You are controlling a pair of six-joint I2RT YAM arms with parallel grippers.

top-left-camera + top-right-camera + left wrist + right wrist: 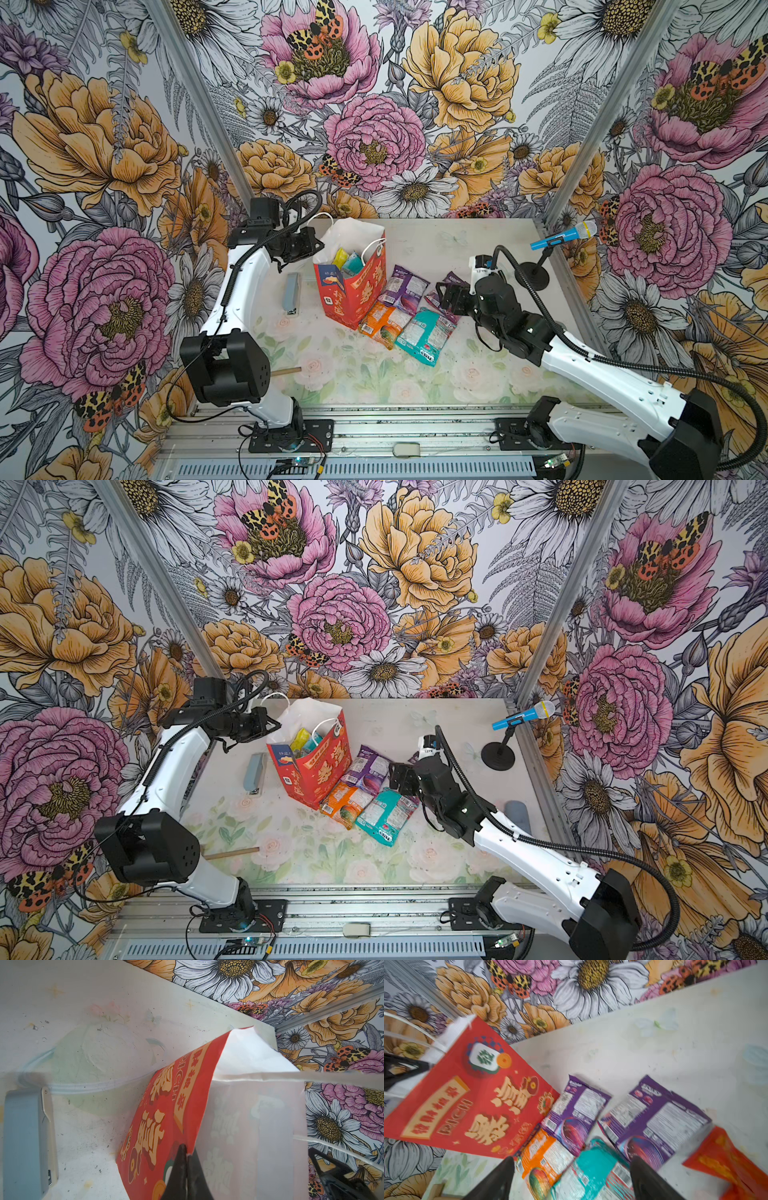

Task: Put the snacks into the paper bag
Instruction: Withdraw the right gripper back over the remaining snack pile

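The red paper bag (353, 286) stands upright on the desk (436, 249), left of the middle in both top views, with its white inside showing and its mouth open. The left fingers (182, 1169) are closed on the bag's top edge midway along its left side. In the left wrist view they pinch the paper where the red outside meets the white lining. Two snacks already sit inside the bag, a yellow packet (340, 257) and a teal-green packet (353, 262) beside it.

The other snacks lie flat on the desk in a cluster against the bag's right side. A purple packet (403, 286) rests against the foot of the bag, and an orange packet (380, 322) lies just in front of it, also touching the bag. A teal "FOX'S" packet (424, 336) lies beside the orange one and overlaps it. A second purple packet (660, 1122) lies to the right of the first, and a red-orange packet (724, 1165) lies just beyond it.

The right fingers (496, 1180) are spread wide and hold nothing. They hang low over the cluster, and the teal "FOX'S" packet shows between them in the right wrist view. Whether they touch it cannot be told.

A grey rectangular block (292, 291) lies left of the bag, near it but apart. A blue toy microphone (563, 236) on a black stand sits at the far right corner. A wooden stick (286, 371) lies near the left arm's base.
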